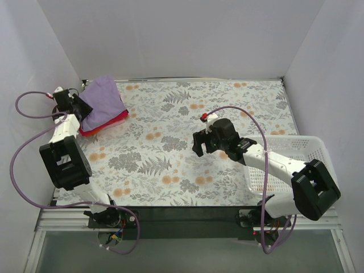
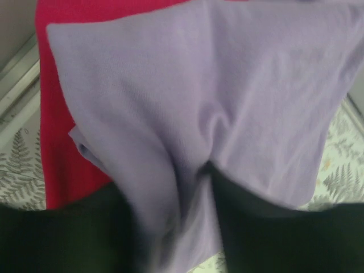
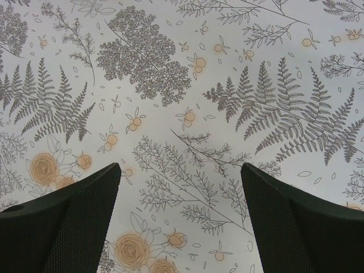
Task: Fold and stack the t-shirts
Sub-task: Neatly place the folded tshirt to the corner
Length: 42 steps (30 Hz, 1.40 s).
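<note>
Cloth: lavender tee [image 2: 187,85] puckered btwn left gripper [image 2: 173,193] fingers [image 2: 267,239], atop red tee [image 2: 54,142].

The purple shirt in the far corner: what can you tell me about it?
The lavender t-shirt is soft, plain knit cloth, folded into a rough rectangle. It lies on the red t-shirt, which peeks out along its edge, at the table's far left corner. The left gripper straddles a raised crease of it; whether it grips is unclear.
</note>
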### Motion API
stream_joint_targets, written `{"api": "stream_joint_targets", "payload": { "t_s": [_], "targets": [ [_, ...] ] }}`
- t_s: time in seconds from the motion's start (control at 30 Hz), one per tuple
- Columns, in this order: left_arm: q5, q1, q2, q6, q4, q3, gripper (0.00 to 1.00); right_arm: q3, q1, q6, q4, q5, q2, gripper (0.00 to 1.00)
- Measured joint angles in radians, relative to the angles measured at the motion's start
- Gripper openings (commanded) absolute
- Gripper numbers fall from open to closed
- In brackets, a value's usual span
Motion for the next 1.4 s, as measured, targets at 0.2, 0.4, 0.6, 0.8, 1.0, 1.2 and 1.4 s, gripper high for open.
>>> {"api": "stream_joint_targets", "payload": {
  "t_s": [0.2, 0.4, 0.6, 0.8, 1.0, 1.2, 1.4],
  "targets": [
    [-0.014, 0.0, 0.018, -0.015, 0.005, 0.018, 0.96, 0.0, 0.006, 0.0, -0.003, 0.003, -0.042, 0.79],
    [-0.063, -0.032, -0.071, -0.016, 0.007, -0.002, 0.97, 0.0, 0.006, 0.0, -0.008, 0.027, -0.086, 0.84],
    [-0.208, -0.206, -0.329, -0.011, 0.018, -0.07, 0.98, 0.0, 0.006, -0.003, -0.015, 0.084, -0.117, 0.92],
    [-0.301, -0.339, -0.589, -0.018, 0.037, -0.202, 0.98, 0.001, 0.005, -0.016, -0.051, 0.161, -0.14, 0.98],
    [-0.335, -0.517, -0.729, -0.016, 0.032, -0.371, 0.98, 0.001, -0.033, -0.028, -0.089, 0.221, -0.201, 0.98],
    [-0.356, -0.655, -0.792, -0.001, 0.014, -0.429, 0.98, 0.001, -0.136, -0.031, -0.098, 0.253, -0.311, 0.98],
    [-0.36, -0.694, -0.819, 0.012, 0.019, -0.432, 0.98, 0.001, -0.198, -0.04, -0.115, 0.3, -0.385, 0.98]
  ]
}}
